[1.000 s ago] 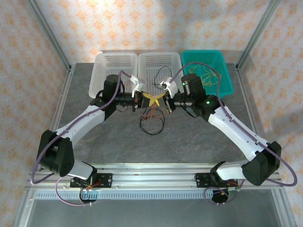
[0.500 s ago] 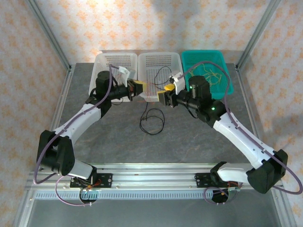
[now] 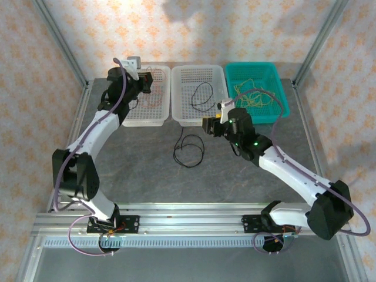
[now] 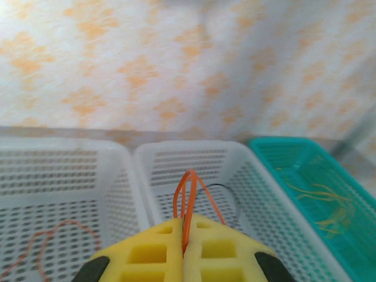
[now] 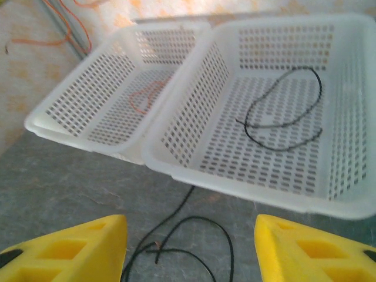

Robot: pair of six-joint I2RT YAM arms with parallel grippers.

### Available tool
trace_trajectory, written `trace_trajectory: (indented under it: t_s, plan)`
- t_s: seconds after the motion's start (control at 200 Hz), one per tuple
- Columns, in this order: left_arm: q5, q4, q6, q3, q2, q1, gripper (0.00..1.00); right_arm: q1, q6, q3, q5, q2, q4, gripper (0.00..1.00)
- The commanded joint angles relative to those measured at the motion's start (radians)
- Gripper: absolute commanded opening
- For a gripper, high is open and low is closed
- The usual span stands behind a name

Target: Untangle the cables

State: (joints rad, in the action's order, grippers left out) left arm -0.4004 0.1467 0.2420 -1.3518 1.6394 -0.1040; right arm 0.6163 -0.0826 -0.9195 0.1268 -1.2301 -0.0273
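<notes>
Left wrist: left jaws clench orange cable, best lowered into left basket before release; right jaws released.

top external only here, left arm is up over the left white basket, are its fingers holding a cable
Observer: Yes. In the left wrist view the left fingers are shut on the held orange-red cable, and its loop sticks up from between them.
Operator: anything already in that basket
Observer: A loose orange-red cable lies on the floor of the left white basket.
Operator: and the right fingers
Observer: In the right wrist view the right fingers are open with nothing between them, above the black cable on the table.
</notes>
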Motion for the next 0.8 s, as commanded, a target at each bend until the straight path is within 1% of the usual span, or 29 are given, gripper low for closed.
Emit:
trace_trajectory:
  t_s: [0.0,0.15,0.27,0.406,0.506,0.636,0.716,0.781,0.796]
  plan:
    - [0.099,-0.073,0.049,-0.049,0.082,0.033,0.00,0.042,-0.074,0.041,-0.120,-0.025,0.037,0.59]
    - [0.115,-0.077,0.062,-0.114,0.192,0.043,0.00,0.078,-0.129,0.080,-0.159,-0.068,0.038,0.58]
    - [0.165,-0.099,0.067,-0.156,0.261,0.046,0.00,0.083,-0.177,0.106,-0.181,-0.095,0.025,0.58]
    - [0.153,-0.145,0.069,-0.220,0.347,0.047,0.00,0.083,-0.206,0.132,-0.186,-0.116,0.014,0.58]
    - [0.152,-0.147,0.078,-0.227,0.365,0.048,0.24,0.083,-0.208,0.142,-0.176,-0.139,0.015,0.58]
    - [0.158,-0.146,0.083,-0.207,0.347,0.048,0.48,0.085,-0.200,0.132,-0.164,-0.191,0.000,0.58]
    - [0.161,-0.136,0.085,-0.173,0.311,0.048,0.59,0.087,-0.196,0.111,-0.154,-0.234,-0.015,0.58]
    - [0.155,-0.118,0.088,-0.129,0.275,0.046,0.61,0.095,-0.188,0.093,-0.153,-0.268,-0.026,0.58]
    - [0.151,-0.113,0.088,-0.115,0.242,0.046,0.62,0.098,-0.185,0.089,-0.155,-0.275,-0.027,0.58]
